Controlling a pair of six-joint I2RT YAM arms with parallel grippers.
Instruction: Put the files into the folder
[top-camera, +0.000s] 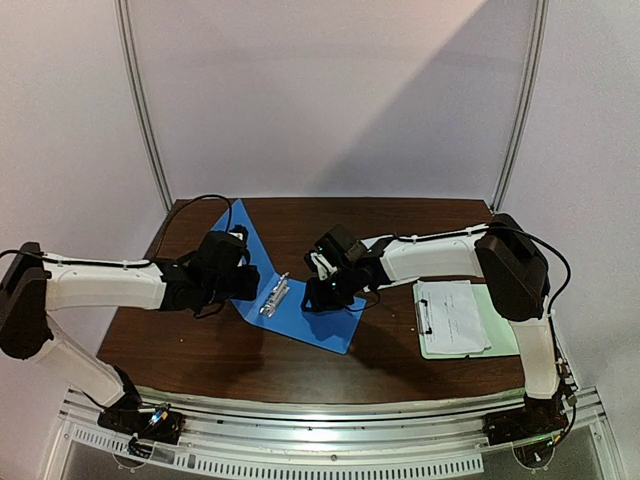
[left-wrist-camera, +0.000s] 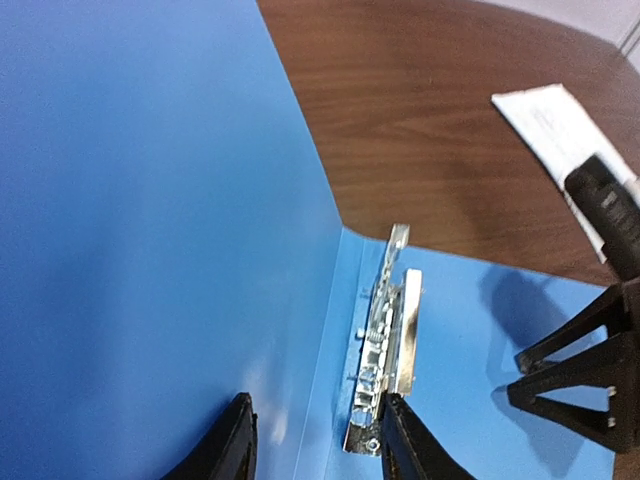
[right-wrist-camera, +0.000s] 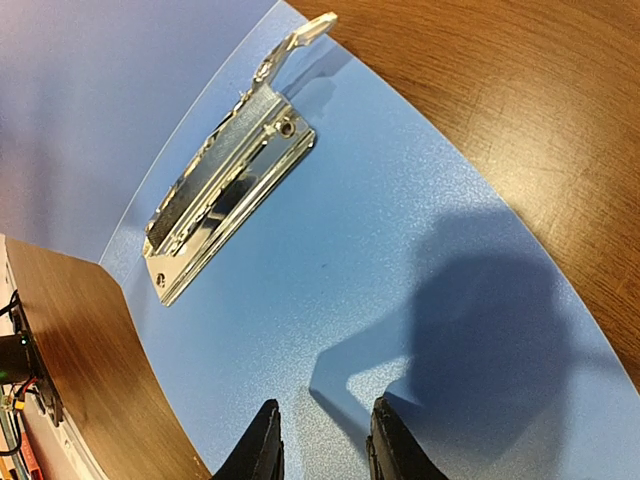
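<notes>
Files (top-camera: 452, 315) are the part you have yet to move: the white sheets lie on the pale green clipboard (top-camera: 500, 338) at the right of the overhead view, well apart from the blue folder (top-camera: 320, 318), and neither of your 2 claws is near them. The folder lies partly open in the middle of the counter (top-camera: 400, 215). 1 cover stands up on the left and the other lies flat toward the lower right, with the metal clip (top-camera: 274, 296) just beside the fold. Your left claw (top-camera: 247, 288) is spread. In its wrist view the fingers (left-wrist-camera: 236, 440) stand on either side of the fold, 1 against the raised cover and the other just beside the clip, pinching nothing. It seems to be propping that cover up, though real contact is hard to confirm. Your right claw (top-camera: 317, 298) hangs low over the flat cover near its middle, with its fingers (right-wrist-camera: 262, 440) a narrow gap apart and nothing between them. Whether it presses on the plastic you cannot tell from these views. By my reading the opening step is still under way, with 1 cover still standing up. What is left after that is the whole transfer: lift the sheets off the clipboard, lay them on the flat cover and, if wanted, close the folder.
</notes>
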